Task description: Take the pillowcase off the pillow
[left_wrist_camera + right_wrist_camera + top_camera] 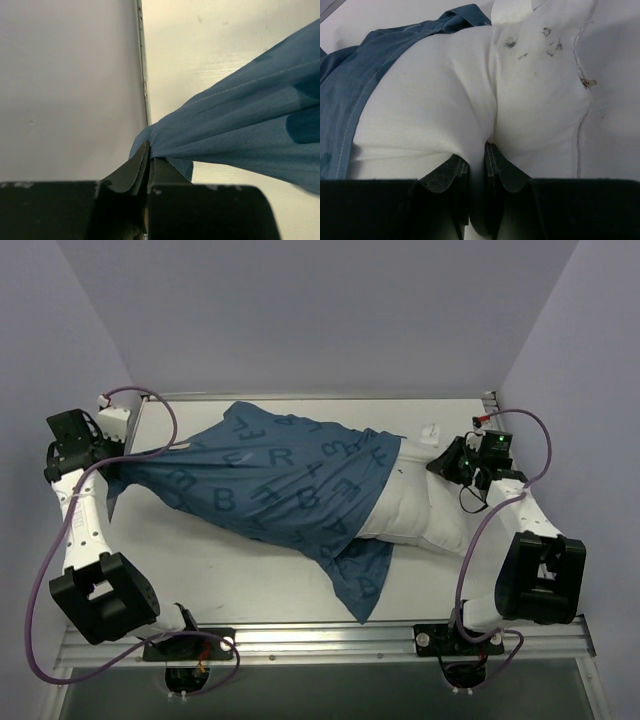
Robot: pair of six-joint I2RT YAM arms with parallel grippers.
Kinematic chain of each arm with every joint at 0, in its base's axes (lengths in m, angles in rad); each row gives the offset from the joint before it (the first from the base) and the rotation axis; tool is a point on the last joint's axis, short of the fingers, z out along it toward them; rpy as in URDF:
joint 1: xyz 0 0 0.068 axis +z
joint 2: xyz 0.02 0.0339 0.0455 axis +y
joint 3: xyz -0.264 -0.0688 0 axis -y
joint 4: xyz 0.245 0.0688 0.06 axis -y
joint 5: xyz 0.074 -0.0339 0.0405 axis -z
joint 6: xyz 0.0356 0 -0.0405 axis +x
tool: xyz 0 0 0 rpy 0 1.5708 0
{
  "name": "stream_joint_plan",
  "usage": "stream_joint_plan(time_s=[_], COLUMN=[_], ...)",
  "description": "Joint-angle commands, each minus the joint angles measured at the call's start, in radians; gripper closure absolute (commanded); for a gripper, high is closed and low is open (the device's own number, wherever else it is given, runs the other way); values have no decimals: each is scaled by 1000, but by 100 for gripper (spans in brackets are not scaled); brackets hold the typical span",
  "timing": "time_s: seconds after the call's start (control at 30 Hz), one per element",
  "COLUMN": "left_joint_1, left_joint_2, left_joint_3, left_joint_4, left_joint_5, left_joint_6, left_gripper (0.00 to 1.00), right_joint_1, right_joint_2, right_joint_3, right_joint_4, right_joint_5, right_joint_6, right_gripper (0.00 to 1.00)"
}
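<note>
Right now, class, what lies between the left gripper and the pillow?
The pillowcase: the left gripper pinches its bunched end, and the cloth stretches from there to the pillow. The top view shows it.

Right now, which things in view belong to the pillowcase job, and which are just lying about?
Belong to the job:
- pillowcase, covering only part of the pillow
- pillow, its right end bare
- left tool, shut on a bunched end of the pillowcase
- right tool, pinching a fold of the pillow

Just there:
- table
- purple cables
- metal rail along the near edge
</note>
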Motion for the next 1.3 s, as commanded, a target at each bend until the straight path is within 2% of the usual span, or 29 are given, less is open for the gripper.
stream_joint_plan(time_s=[0.0,0.1,0.13,0.17,0.2,0.23,0.27,0.3,0.33,0.4,0.47,0.5,0.57,0.6,0.77,0.83,0.9,0.93,1.03,1.07,1.17,1.27], left_joint_1=[69,57,48,17,-4,-33,-111,-154,-196,-303,-371,-447,-545,-637,-860,-940,-981,-1012,-1034,-1037,-1038,-1043], left_joint_2=[33,53,52,47,44,40,32,29,27,42,85,108,183,208,370,424,510,536,631,662,681,688], left_joint_3=[0,15,53,76,101,145,165,185,205,282,376,412,507,532,644,736,792,838,911,923,939,926], left_joint_4=[152,95,-25,-100,-168,-280,-319,-342,-372,-385,-387,-388,-385,-382,-308,-293,-287,-282,-288,-296,-324,-328], left_joint_5=[-228,-193,-57,29,112,231,269,295,323,407,456,456,429,372,225,193,169,153,154,168,240,237], left_joint_6=[84,130,153,159,167,172,170,146,130,77,37,-7,-52,-89,-138,-153,-161,-161,-169,-169,-147,-144], left_gripper=[98,98,93,79,58,42,18,6,1,6,6,6,6,6,6,6,5,1,16,25,28,33], right_joint_1=[-118,-80,-50,-17,20,78,92,100,114,151,229,247,273,277,310,315,318,321,333,333,338,340], right_joint_2=[-31,-25,-27,-28,-40,-47,-56,-74,-83,-100,-94,-82,-74,-73,-71,-67,-62,-59,-65,-68,-77,-70], right_joint_3=[27,39,47,49,50,52,41,32,21,10,26,27,24,18,12,6,3,3,6,6,7,7], right_joint_4=[-32,-32,-37,-44,-61,-66,-64,-48,-38,-40,-61,-70,-70,-67,-67,-70,-70,-70,-70,-70,-110,-118], right_joint_5=[153,127,129,135,168,169,149,130,82,83,86,86,67,64,49,50,55,55,66,69,86,90], right_joint_6=[-23,-32,-41,-50,-61,-79,-84,-80,-87,-104,-153,-162,-173,-173,-178,-175,-169,-169,-162,-162,-161,-159], right_gripper=[100,100,100,100,100,100,100,100,100,100,100,100,100,100,100,100,100,100,100,100,100,100])
